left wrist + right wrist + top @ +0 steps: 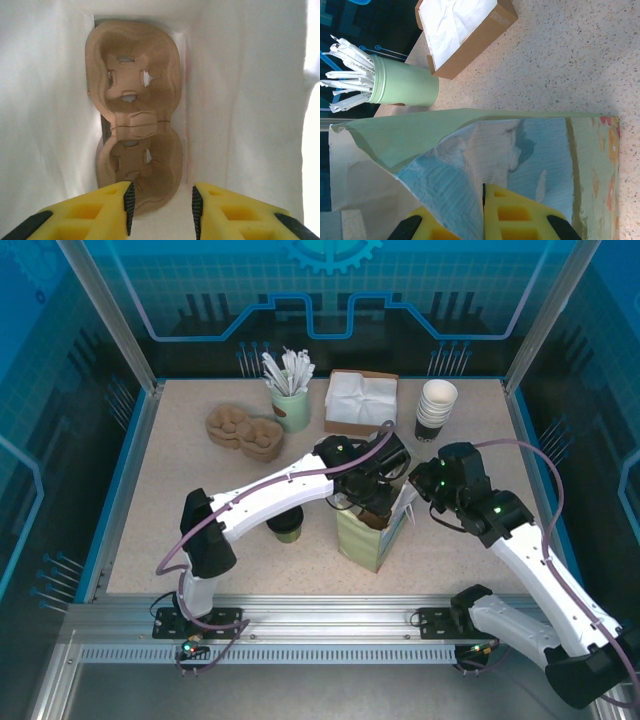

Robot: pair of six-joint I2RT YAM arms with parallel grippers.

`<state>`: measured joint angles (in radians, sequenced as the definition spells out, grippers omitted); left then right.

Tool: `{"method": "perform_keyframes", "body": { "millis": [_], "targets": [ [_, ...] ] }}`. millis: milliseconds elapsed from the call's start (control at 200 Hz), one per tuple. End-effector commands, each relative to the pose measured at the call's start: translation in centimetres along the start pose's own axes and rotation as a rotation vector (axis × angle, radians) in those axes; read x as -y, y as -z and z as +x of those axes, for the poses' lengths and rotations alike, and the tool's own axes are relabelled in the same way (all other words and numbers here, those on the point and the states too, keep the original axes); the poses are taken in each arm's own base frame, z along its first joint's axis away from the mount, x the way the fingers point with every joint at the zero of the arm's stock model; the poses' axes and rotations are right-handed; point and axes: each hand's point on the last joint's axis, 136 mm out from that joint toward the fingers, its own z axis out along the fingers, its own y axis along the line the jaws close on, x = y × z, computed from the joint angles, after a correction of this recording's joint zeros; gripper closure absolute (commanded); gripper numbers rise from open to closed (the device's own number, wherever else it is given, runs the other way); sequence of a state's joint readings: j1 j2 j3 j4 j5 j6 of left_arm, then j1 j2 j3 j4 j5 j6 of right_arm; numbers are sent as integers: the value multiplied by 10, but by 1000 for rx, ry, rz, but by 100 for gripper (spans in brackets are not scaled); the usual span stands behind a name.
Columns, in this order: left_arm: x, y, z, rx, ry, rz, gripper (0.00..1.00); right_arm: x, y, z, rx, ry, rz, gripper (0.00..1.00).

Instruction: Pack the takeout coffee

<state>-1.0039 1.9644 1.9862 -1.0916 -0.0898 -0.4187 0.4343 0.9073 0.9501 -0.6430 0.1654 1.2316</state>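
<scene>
Sitting under the left arm (270, 495), the takeout coffee (288, 532) seems olive-green, dark-lidded.

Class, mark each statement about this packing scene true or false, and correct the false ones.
1. The left end effector is inside the bag. True.
2. The left end effector holds the coffee. False: its jaws stand apart and empty; the coffee stands on the table beside the bag.
3. A cardboard carrier lies at the bottom of the bag. True.
4. The right end effector hangs open over the napkins. False: it is shut on the bag's edge.
</scene>
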Motion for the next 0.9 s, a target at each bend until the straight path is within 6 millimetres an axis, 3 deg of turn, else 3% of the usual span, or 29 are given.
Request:
{"method": "perform_keyframes", "body": {
  "millis": [0, 180, 415, 890],
  "targets": [
    [12, 27, -1, 33, -42, 31, 60, 1, 3, 1, 16, -9, -9, 100],
    [26, 34, -5, 59, -100, 49, 58, 1, 1, 2, 11, -21, -11, 100],
    [15, 2, -5, -18, -100, -28, 59, -1, 0, 6, -12, -16, -18, 100],
    [-6, -34, -6, -82, -49, -64, 68, 4, 3, 9, -13, -22, -30, 100]
  ]
}}
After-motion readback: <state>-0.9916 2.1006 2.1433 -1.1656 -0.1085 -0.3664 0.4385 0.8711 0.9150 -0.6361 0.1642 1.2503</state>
